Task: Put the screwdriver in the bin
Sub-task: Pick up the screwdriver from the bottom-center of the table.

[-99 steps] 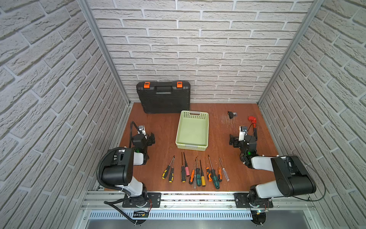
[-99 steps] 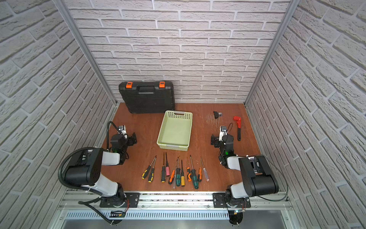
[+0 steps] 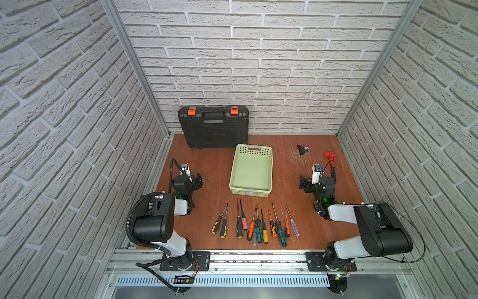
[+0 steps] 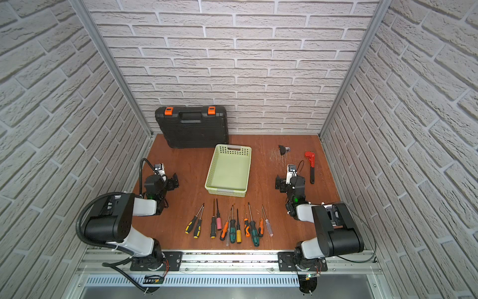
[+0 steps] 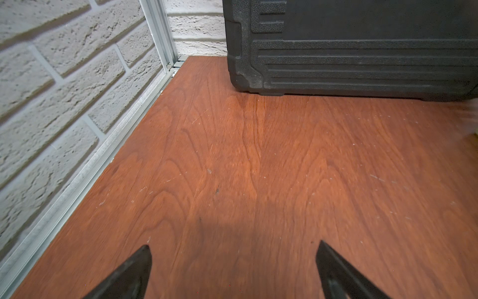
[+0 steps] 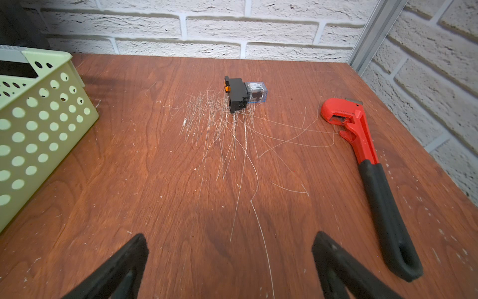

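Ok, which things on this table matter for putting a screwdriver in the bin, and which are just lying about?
For the job: the row of screwdrivers near the robot; the pale green bin, empty.

Lying about: the black toolcase at the back wall; the red wrench; the small black and clear electrical part.

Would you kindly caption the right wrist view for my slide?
Open right tool facing red wrench, black relay block, pale green perforated basket.

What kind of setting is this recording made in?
Most likely a mock workshop cell for robot trials: faux-brick panels enclose a small wooden table holding a row of screwdrivers, a black toolcase and a red pipe wrench.
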### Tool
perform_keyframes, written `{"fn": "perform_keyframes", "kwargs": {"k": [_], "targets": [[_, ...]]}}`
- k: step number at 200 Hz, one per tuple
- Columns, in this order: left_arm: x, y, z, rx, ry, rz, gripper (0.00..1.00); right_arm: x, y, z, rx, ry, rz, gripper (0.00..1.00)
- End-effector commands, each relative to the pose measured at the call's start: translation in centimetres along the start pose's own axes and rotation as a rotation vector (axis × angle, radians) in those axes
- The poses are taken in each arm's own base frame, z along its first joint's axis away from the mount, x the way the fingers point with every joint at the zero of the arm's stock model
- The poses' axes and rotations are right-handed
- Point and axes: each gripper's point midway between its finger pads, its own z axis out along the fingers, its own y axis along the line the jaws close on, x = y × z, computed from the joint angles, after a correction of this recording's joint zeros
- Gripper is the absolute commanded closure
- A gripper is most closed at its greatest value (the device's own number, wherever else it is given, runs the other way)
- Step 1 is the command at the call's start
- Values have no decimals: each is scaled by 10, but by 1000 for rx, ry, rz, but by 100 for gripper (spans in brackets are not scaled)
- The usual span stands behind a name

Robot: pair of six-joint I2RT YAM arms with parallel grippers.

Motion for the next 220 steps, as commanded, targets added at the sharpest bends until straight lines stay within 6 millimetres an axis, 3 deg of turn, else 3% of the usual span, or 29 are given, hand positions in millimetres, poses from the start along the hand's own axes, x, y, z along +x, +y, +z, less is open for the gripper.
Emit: {"fn": "perform_keyframes", "kwargs": {"k": [1, 121, 176, 204, 220], "targets": [[-21, 4, 3, -17, -71, -3, 2, -19, 3, 3, -1, -59, 2, 0], [-22, 9, 2, -48, -65, -11, 2, -20, 2, 2, -1, -65, 5, 0], [-54, 37, -9, -207, 53, -36, 2, -26, -8, -10, 48, -106, 30, 0], [-61, 38, -16, -217, 92, -90, 2, -26, -6, -9, 40, -107, 26, 2], [-67, 37, -19, -211, 124, -123, 2, -42, 0, -16, 12, -133, -6, 4]]}}
